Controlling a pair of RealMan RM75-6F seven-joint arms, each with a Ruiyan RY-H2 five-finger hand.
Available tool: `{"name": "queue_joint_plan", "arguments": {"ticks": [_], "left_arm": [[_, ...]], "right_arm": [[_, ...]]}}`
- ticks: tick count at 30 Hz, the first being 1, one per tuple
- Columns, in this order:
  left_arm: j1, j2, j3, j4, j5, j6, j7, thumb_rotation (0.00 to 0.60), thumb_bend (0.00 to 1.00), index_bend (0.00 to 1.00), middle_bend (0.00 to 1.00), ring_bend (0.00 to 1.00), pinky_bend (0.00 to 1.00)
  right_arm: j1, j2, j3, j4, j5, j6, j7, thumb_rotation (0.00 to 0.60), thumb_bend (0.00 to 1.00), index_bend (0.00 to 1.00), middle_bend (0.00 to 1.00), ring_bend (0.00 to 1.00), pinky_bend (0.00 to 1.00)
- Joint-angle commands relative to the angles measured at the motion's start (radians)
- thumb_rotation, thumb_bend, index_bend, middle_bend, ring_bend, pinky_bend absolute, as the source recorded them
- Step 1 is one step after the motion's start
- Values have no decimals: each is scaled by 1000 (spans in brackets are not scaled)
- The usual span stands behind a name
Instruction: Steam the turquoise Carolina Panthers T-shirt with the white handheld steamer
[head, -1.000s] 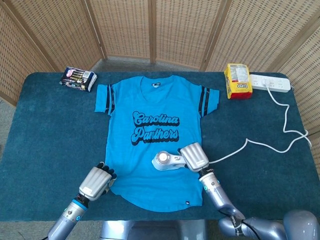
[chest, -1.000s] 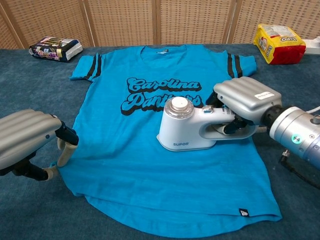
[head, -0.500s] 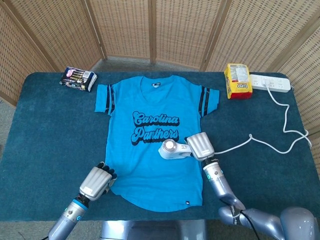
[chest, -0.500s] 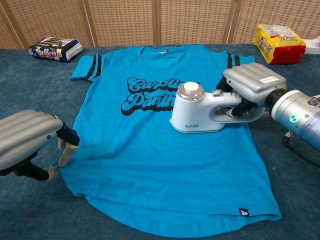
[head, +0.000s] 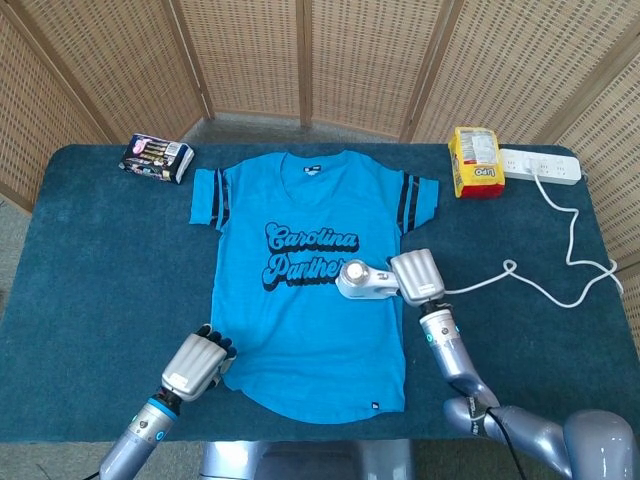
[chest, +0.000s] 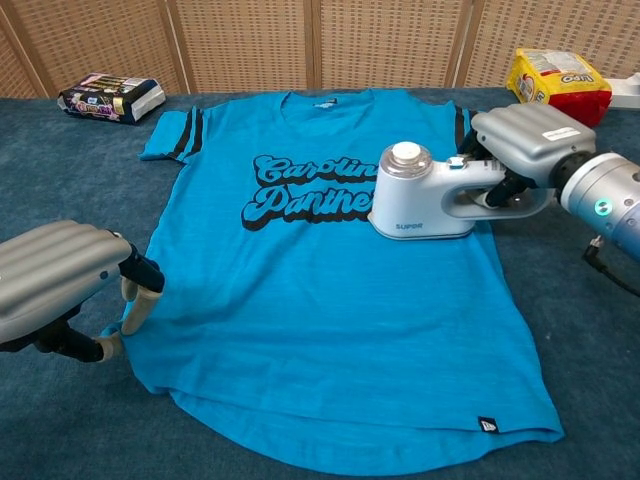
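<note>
Right now my right hand (chest: 525, 140) is wrapped round the handle of the white handheld steamer (chest: 420, 192), w/ its flat face down on the turquoise Carolina Panthers T-shirt (head: 305, 285). The steamer sits at the right end of the "Panthers" print, near the shirt's right side. The shirt lies flat, front up, on the dark blue table (head: 90, 260). My left hand (chest: 60, 285) has its fingers on the shirt's lower left edge, pressing it to the table; can't tell if any cloth is actually pinched.

Risks as I judge them:
- The steamer's white cord (head: 530, 285) loops across the table to the power strip (head: 540, 165) at the far right corner. If I sweep left, the loop could go tight and tug the steamer or drag the strip.
- Sitting too long on the print could mark it.
- If my left hand slips, the fabric prob bunches ahead of the steamer.
- Near the right edge the steamer face could run off onto bare table.

Containers: the yellow snack bag (head: 473, 160) beside the strip looks sealed, contents hidden. The dark packet (head: 155, 158) at the far left corner also looks closed; can't read what's inside.
</note>
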Motion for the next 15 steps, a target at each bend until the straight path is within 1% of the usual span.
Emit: {"name": "queue_joint_plan", "arguments": {"ticks": [1,10,15], "left_arm": [[0,0,1,-1,0,1,-1,547,373,691,559,472,336],[4,7,5,5,3,8,-12,552,372,691,559,472,336],[5,8,6,10,6,10,-23,552,373,691,559,472,336]], "right_arm": [[3,-7,-7,-8,-2,-5,-3,600,357,766,772,820,670],[4,-36,-34,-45,-18,-3,-19,600,357,766,771,820,668],[-6,-32,-62,-103,-35,3,-31,600,357,766,771,820,668]]}}
